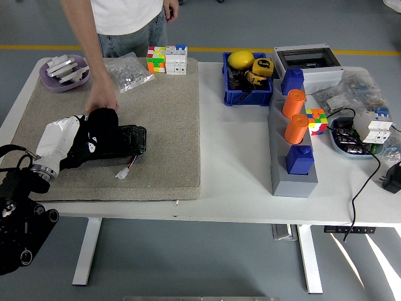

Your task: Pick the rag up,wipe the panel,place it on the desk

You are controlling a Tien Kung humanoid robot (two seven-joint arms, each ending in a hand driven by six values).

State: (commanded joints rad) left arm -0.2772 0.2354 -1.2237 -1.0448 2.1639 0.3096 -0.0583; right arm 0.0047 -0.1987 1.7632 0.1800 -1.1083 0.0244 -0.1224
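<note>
Across the beige mat on the white table, the left hand has its fingers curled on the black rag, pressing it onto the dark panel that a person's hand steadies just behind, so I judge wiping underway, the set-down left.

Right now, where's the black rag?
Head view, left side: the black rag sits on the dark shiny panel on the beige mat, under the left hand, beside the person's hand.
</note>
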